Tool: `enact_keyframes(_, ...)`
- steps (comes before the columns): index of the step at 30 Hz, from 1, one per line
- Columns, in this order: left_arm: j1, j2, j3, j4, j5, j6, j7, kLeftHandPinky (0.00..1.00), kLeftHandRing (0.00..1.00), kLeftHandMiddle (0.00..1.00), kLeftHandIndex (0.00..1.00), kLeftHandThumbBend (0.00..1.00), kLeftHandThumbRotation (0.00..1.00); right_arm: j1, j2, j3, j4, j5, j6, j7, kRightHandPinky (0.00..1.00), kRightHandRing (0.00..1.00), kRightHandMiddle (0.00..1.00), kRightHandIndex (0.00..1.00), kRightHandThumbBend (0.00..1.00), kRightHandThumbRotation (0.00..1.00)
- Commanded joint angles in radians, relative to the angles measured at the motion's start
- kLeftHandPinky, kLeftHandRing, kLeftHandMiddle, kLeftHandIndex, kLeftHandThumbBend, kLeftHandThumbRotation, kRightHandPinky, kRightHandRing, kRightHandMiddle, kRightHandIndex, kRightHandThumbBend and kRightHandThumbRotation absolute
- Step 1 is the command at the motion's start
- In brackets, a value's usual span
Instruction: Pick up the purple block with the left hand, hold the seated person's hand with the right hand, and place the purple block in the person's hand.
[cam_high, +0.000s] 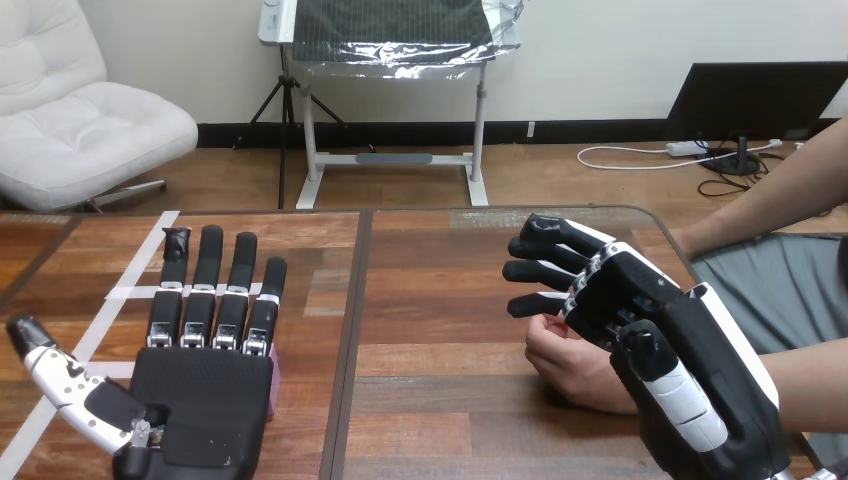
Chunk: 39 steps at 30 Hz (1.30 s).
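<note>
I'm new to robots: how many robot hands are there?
2: the left hand over the table at left; the right hand over the person's hand at right.

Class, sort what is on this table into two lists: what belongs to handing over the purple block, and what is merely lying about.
Belongs to the job:
purple block, its edge peeking from under the left hand
right hand
person's hand, partly under it

Merely there:
white tape strips on the table

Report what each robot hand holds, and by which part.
Left hand holds nothing: flat, fingers straight, over the purple block. Right hand sits over the person's hand; whether it grips cannot be told.
</note>
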Motion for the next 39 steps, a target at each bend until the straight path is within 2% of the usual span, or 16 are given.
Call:
enact_keyframes(1,-0.058,-0.138,0.012,-0.030,0.013,-0.015,-0.027,1.00,0.97,0.97,0.96,0.63,0.99,-0.058,-0.001,-0.009,-0.039,0.016,-0.014,-0.002,0.69,0.79,0.81,0.80,0.84,0.73)
enact_keyframes(6,-0.059,-0.135,0.011,-0.026,0.039,-0.024,-0.034,1.00,0.98,0.98,0.96,0.63,0.99,-0.058,0.000,-0.009,-0.038,0.017,-0.015,-0.001,0.69,0.79,0.81,0.80,0.84,0.73)
enact_keyframes(17,-0.063,-0.128,0.013,-0.011,0.116,-0.052,-0.053,1.00,0.99,0.98,0.96,0.62,0.93,-0.057,0.001,-0.008,-0.037,0.016,-0.015,-0.001,0.69,0.79,0.81,0.80,0.83,0.73)
enact_keyframes(23,-0.072,-0.112,0.022,0.005,0.187,-0.078,-0.076,1.00,1.00,0.97,0.94,0.61,0.90,-0.060,-0.002,-0.009,-0.034,0.020,-0.015,0.004,0.69,0.79,0.81,0.80,0.83,0.73)
enact_keyframes(26,-0.083,-0.102,0.032,0.024,0.230,-0.100,-0.111,1.00,1.00,0.99,0.95,0.60,0.88,-0.063,-0.001,-0.009,-0.031,0.015,-0.020,0.004,0.69,0.79,0.81,0.81,0.82,0.73)
enact_keyframes(30,-0.099,-0.092,0.049,0.050,0.313,-0.143,-0.131,1.00,1.00,0.99,0.94,0.59,0.85,-0.063,0.000,-0.009,-0.033,0.015,-0.015,0.001,0.69,0.79,0.81,0.80,0.82,0.73)
enact_keyframes(34,-0.114,-0.083,0.065,0.072,0.394,-0.183,-0.134,1.00,0.99,0.98,0.92,0.60,0.80,-0.064,0.001,-0.009,-0.031,0.011,-0.019,0.001,0.69,0.79,0.81,0.80,0.82,0.73)
enact_keyframes(39,-0.135,-0.068,0.089,0.096,0.444,-0.206,-0.142,1.00,0.98,0.95,0.89,0.62,0.74,-0.066,0.001,-0.009,-0.030,0.014,-0.017,0.002,0.69,0.79,0.81,0.80,0.81,0.73)
